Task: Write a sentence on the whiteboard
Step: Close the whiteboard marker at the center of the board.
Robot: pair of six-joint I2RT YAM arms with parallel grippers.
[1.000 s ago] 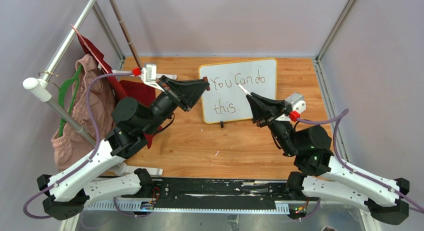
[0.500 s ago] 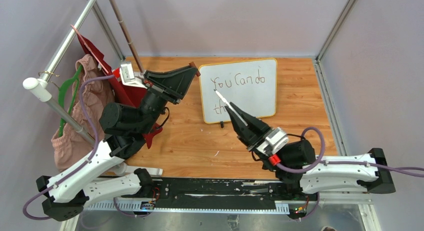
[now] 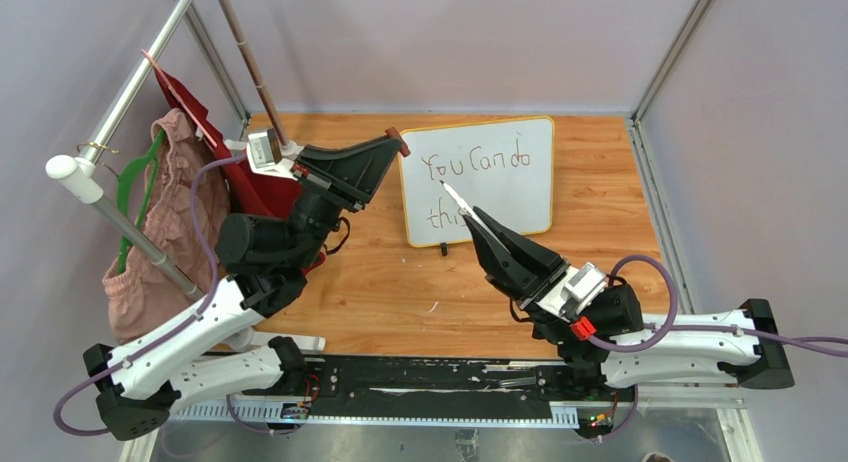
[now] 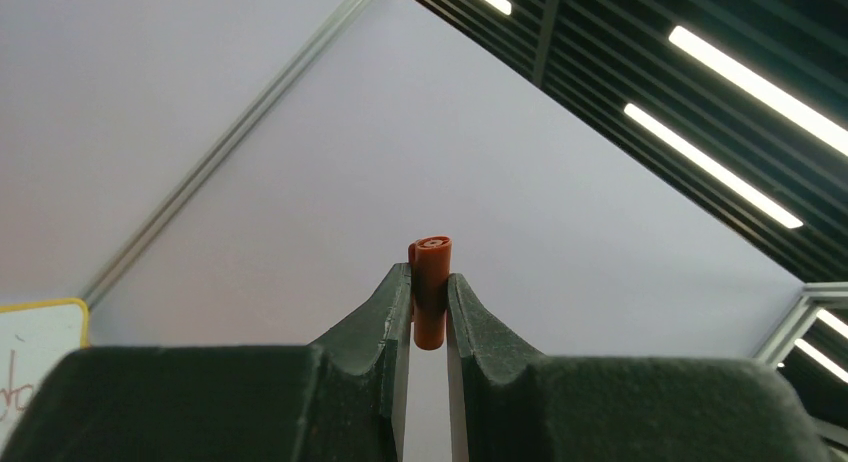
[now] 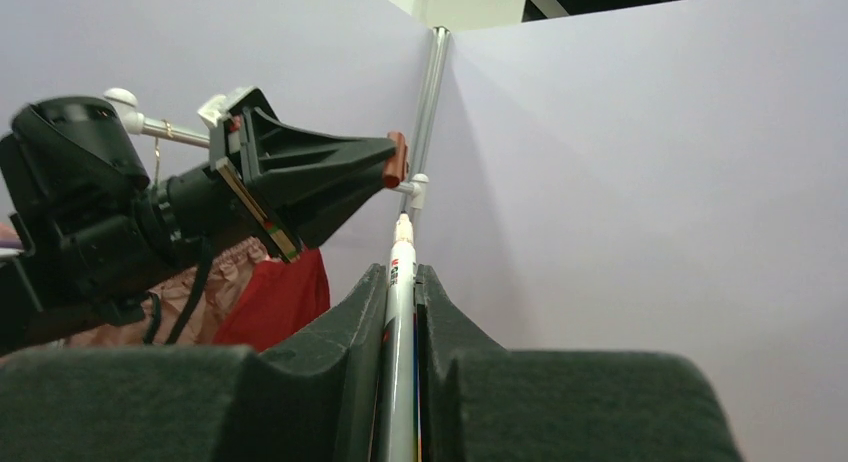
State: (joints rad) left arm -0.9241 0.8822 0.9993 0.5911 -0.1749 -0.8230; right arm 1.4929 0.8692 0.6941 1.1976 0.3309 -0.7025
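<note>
The whiteboard [image 3: 520,197] stands upright at the back middle of the table, and its yellow corner shows in the left wrist view [image 4: 30,352]. On it stands the sentence [image 3: 475,163]: "You Can do" over a second line partly hidden by the marker. My left gripper [image 3: 392,145] [image 4: 430,277], raised beside the board's top left corner, is shut on an orange-brown marker cap [image 3: 401,141] [image 4: 431,302] [image 5: 397,160]. My right gripper [image 3: 480,222] [image 5: 400,274] is shut on a white marker [image 3: 455,197] [image 5: 400,312], whose tip points up-left toward the cap.
A metal rack [image 3: 120,92] at the left carries a pink garment [image 3: 165,242], a red cloth [image 3: 270,182] and a green hanger [image 3: 135,187]. A small black clip foot [image 3: 443,249] sits at the board's lower edge. Grey walls enclose the table.
My right arm has risen and turned, and the marker still points up-left. My left gripper has lifted from the board's left edge and tilted upward with the cap.
</note>
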